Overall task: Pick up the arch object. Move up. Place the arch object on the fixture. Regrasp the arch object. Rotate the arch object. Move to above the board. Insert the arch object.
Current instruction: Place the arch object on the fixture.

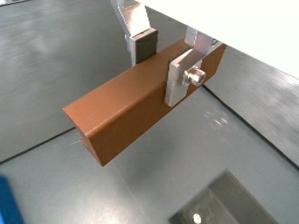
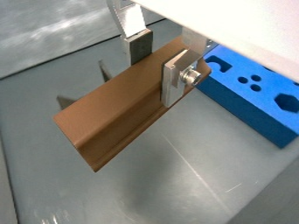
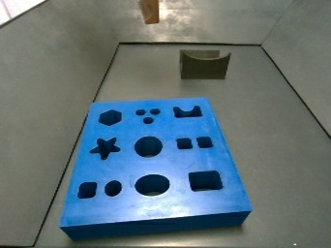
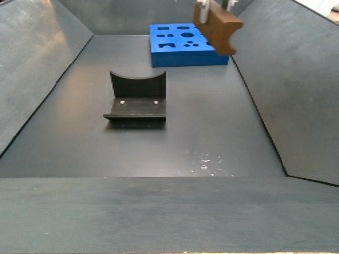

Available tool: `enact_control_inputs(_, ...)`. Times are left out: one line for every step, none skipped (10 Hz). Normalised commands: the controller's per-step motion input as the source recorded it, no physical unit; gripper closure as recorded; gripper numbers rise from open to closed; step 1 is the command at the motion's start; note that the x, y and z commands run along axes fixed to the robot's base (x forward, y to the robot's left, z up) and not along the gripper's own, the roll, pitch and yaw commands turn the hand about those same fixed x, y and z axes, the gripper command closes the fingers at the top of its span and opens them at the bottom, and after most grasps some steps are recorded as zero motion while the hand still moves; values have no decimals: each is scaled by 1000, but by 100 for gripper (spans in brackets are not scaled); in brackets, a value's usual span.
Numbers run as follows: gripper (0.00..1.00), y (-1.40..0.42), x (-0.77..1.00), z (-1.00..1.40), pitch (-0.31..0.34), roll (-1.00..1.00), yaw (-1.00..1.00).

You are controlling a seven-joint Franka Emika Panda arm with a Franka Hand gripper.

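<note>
My gripper [image 1: 162,61] is shut on the arch object [image 1: 122,114], a long brown wooden bar. One silver finger [image 1: 183,77] presses its near face and the padded finger [image 1: 142,45] sits behind it. Both wrist views show the bar [image 2: 111,118] held level in the air, clamped near one end. In both side views the arch object [image 3: 150,10] [image 4: 223,30] hangs high above the floor. The fixture [image 3: 203,64] [image 4: 137,99], a dark scooped block, stands on the floor apart from it. The blue board [image 3: 155,160] [image 4: 183,45] [image 2: 251,92] lies flat with its cut-outs facing up.
Grey sloping walls [image 4: 47,69] enclose the dark floor [image 4: 185,149]. A dark block [image 1: 222,206] shows on the floor below the bar in a wrist view, and a sliver of blue [image 1: 6,203] at that frame's edge.
</note>
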Motion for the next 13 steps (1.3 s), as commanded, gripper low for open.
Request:
enact_control_inputs(100,205,1000,3,71,12,-598)
enact_control_inputs(100,164,1000,-3,93,29,-288)
enact_control_inputs(100,150,1000,-5,101,30,-203)
enact_control_inputs(100,122,1000,-6,115,31,-108)
enact_control_inputs(100,108,1000,-7,124,34,-73)
enact_control_inputs(100,91,1000,-7,132,29,-51)
enact_control_inputs(100,77,1000,-6,140,25,-32)
enact_control_inputs(100,-87,1000,-117,12,-1000,-75)
enact_control_inputs(100,-93,1000,-116,14,-1000,-77)
enact_control_inputs(100,-59,1000,-91,16,-1000,-83)
enact_control_inputs(100,-40,1000,-70,26,-1000,-84)
enact_control_inputs(100,-18,1000,-46,47,-1000,-87)
enact_control_inputs(100,3,1000,-34,58,-1000,-91)
